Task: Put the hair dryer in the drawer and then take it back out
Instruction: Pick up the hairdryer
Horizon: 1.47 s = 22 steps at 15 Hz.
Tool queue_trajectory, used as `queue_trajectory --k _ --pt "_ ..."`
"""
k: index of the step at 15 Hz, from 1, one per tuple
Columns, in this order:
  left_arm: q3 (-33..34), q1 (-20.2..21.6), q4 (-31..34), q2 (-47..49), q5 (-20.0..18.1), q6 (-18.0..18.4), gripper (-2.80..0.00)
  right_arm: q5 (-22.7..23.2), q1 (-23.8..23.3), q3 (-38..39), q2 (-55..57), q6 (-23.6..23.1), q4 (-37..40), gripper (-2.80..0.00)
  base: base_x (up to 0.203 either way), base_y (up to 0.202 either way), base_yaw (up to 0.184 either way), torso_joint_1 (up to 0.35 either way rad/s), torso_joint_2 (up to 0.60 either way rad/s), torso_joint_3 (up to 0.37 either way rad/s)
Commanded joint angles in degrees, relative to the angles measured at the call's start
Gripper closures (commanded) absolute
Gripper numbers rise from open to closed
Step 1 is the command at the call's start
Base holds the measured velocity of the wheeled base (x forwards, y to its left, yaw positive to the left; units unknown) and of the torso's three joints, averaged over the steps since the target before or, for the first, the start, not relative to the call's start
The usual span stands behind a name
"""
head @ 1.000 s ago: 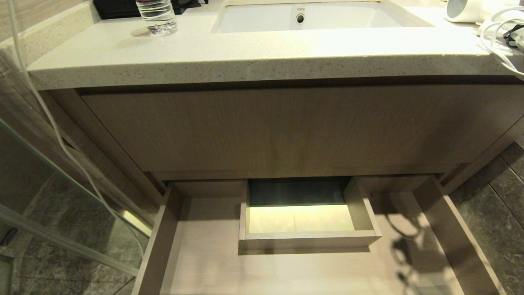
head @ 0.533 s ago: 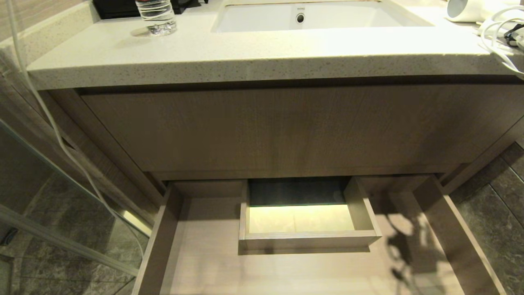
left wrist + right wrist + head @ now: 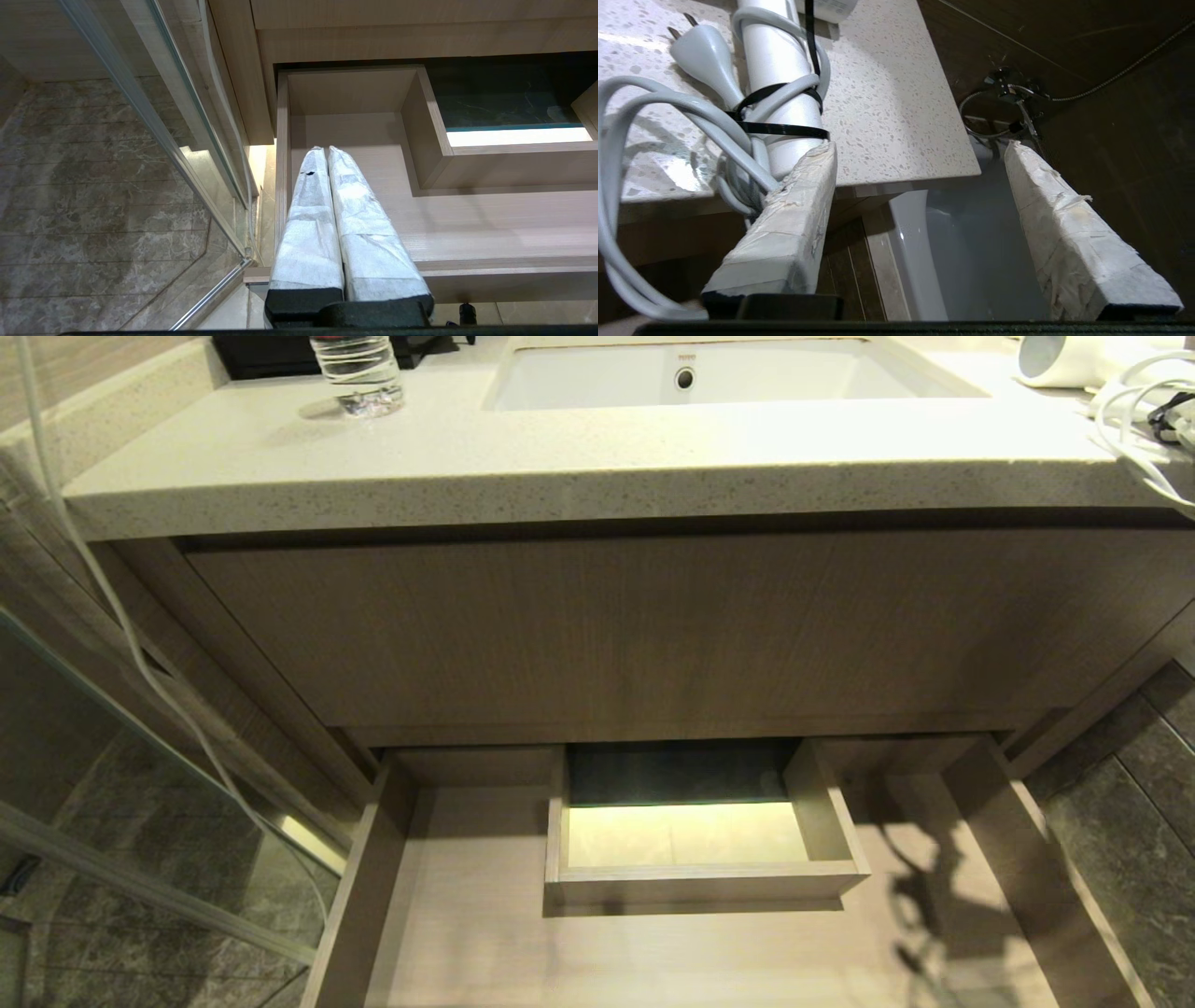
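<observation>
The smooth white hair dryer (image 3: 777, 79), cord strapped round its handle, lies on the speckled stone countertop (image 3: 887, 102). The right gripper (image 3: 920, 149) is spread beside it; the pulled-out light-wood drawer (image 3: 467, 933) lies below, and the left gripper (image 3: 325, 154) is pressed together.

counter (image 3: 579, 467): speckled stone, smooth
drawer (image 3: 467, 933): pale matt wood
dryer (image 3: 777, 88): glossy white plastic
cord (image 3: 668, 121): smooth grey-white plastic
right fingers (image 3: 784, 233): rough white tape
floor (image 3: 93, 210): polished marble tile
</observation>
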Motion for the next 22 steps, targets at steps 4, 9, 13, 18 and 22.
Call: queue_trajectory --k 4,9,13,18,22 --pt "0.0 0.0 -0.02 0.0 0.01 -0.01 0.0 -3.43 -0.49 0.35 1.27 1.17 -1.57 -2.8 0.0 0.0 0.0 0.0 0.0 0.0" --pt "0.0 0.0 -0.02 0.0 0.01 -0.01 0.0 -3.37 0.29 -0.36 0.26 3.32 0.97 -2.8 0.0 0.0 0.0 0.0 0.0 0.0" --pt "0.0 0.0 -0.02 0.0 0.01 -0.01 0.0 0.0 1.96 -0.44 -2.43 7.1 1.91 -2.8 0.0 0.0 0.0 0.0 0.0 0.0" --pt "0.0 0.0 -0.02 0.0 0.01 -0.01 0.0 2.97 1.97 -0.57 -3.27 13.21 6.06 -2.8 0.0 0.0 0.0 0.0 0.0 0.0" --pt "0.0 0.0 -0.02 0.0 0.01 -0.01 0.0 4.68 1.91 -0.83 -3.06 16.12 8.28 -2.8 0.0 0.0 0.0 0.0 0.0 0.0"
